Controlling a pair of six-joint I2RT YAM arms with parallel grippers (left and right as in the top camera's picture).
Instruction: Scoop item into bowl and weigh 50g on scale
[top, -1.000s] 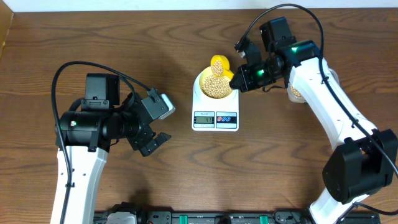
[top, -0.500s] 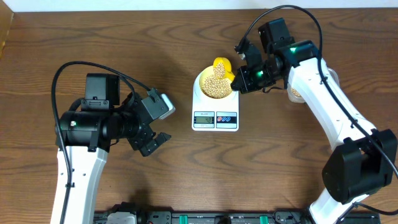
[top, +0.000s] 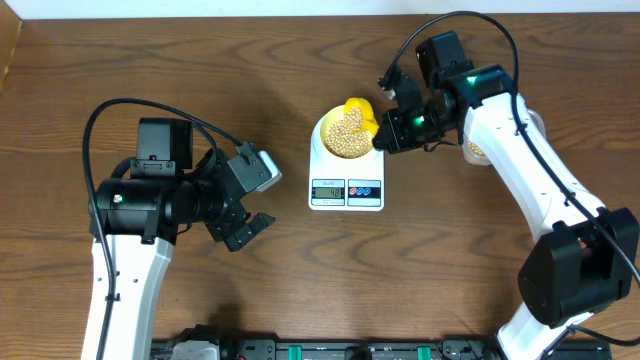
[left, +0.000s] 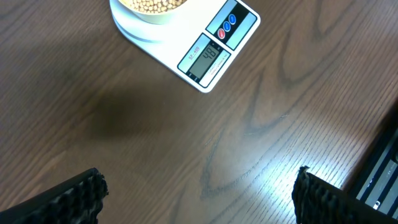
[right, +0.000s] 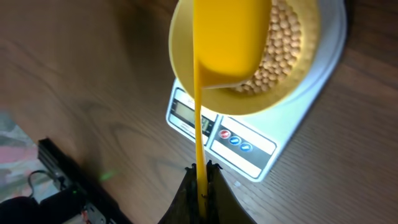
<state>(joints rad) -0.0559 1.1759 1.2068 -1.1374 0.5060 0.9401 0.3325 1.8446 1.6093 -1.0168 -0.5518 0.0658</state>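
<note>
**Table** — brown wood grain. Its near edge shows in both wrist views.

**Right arm** — reaches from the near right corner up and inward, with the forearm bent back toward the centre. Its white link covers most of whatever holds the spare beans, of which only a small patch shows.

**Left arm** — folded at the left of the table, well apart from the scale, with the wrist turned toward the centre.

**Scale** — white, mid-table, with the display and three coloured buttons on the near edge. The left wrist view crops its far part. The digits read 48.

**Bowl** — pale yellow, standing on the scale platform. Its top is cropped in the right wrist view.

**Scoop** — yellow, with the cup over the far side of the bowl and the handle running back to the gripper. The cup hides part of the bowl's contents, and whether it touches them cannot be told.

**Right gripper** — clenched on the end of the scoop handle.

**Left gripper** — released, with the jaws wide over bare wood. Only the ribbed black fingertips enter its own view.

**Beans** — tan, heaped in the bowl.
</note>
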